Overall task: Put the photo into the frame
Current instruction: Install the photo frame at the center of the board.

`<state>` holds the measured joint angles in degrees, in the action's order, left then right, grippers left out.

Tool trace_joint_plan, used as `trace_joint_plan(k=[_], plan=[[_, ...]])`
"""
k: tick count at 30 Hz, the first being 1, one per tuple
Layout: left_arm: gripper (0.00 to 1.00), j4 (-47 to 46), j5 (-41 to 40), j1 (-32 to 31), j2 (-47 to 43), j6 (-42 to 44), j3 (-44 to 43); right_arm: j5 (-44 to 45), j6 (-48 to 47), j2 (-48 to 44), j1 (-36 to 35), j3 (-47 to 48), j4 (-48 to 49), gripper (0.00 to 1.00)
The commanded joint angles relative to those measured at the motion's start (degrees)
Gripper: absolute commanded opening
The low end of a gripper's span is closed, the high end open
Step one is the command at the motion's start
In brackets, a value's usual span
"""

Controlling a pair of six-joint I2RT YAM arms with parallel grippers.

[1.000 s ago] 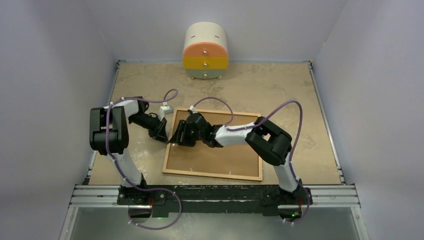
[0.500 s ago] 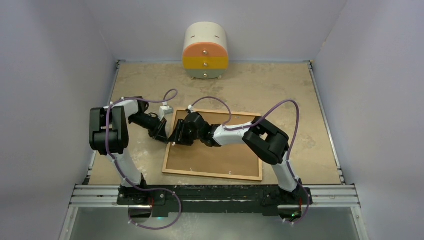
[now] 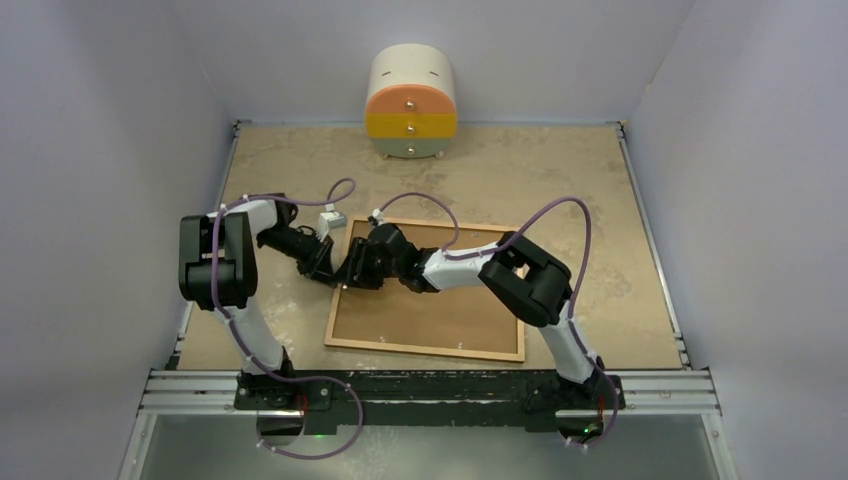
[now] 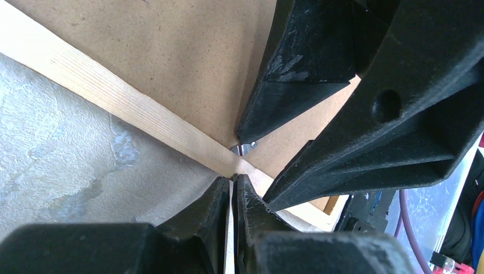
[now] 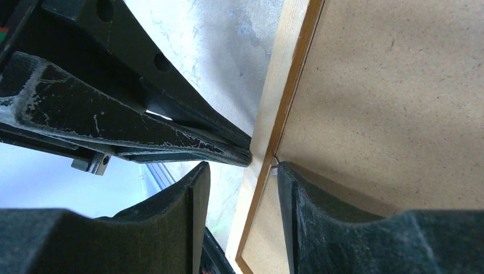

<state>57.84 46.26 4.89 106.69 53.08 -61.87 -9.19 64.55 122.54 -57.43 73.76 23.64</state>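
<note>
The frame (image 3: 420, 350) lies face down on the table with a brown backing board (image 3: 440, 310) filling it. The photo is hidden. My left gripper (image 3: 333, 272) is shut, its tips (image 4: 234, 180) against the outer side of the frame's pale left rail (image 4: 114, 94). From the other side, my right gripper (image 3: 352, 276) is open and straddles that same rail (image 5: 279, 74). One finger is over the table and the other rests on the backing board (image 5: 388, 85) beside a small metal tab (image 5: 274, 166). The two grippers nearly touch.
A round drawer cabinet (image 3: 411, 102) in cream, orange and yellow stands at the far edge. Grey walls close in on both sides. The arms' mounting rail (image 3: 430, 390) runs along the near edge. Purple cables loop over both arms.
My right arm has shifted slightly left along the frame's left rail, and its jaws have narrowed a little. The left arm has not moved.
</note>
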Motion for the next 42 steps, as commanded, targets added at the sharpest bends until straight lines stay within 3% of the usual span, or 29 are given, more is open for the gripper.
trace_joint_plan(k=[1,18,28,36,42], plan=[[0.05,-4.8,-2.8,-0.4,0.7,2.8,1.9,-2.3,0.6,1.3,-0.3,0.3,-0.4,0.49],[0.05,-4.2,-3.0,-0.4,-0.2,2.7,1.5,-4.6,0.6,0.5,0.5,0.2,0.1,0.48],[0.05,-2.0,-3.1,1.2,-1.0,3.3,-1.1,0.6,-3.3,-9.3,5.3,-4.0,-2.9,0.58],[0.05,-1.8,-2.0,1.2,-1.0,3.9,0.3,0.0,-0.1,-9.3,2.5,-8.8,1.4,0.60],[0.05,-1.9,-1.8,1.2,-0.9,3.8,0.7,-2.3,1.6,-5.9,-0.8,-7.4,3.3,0.57]])
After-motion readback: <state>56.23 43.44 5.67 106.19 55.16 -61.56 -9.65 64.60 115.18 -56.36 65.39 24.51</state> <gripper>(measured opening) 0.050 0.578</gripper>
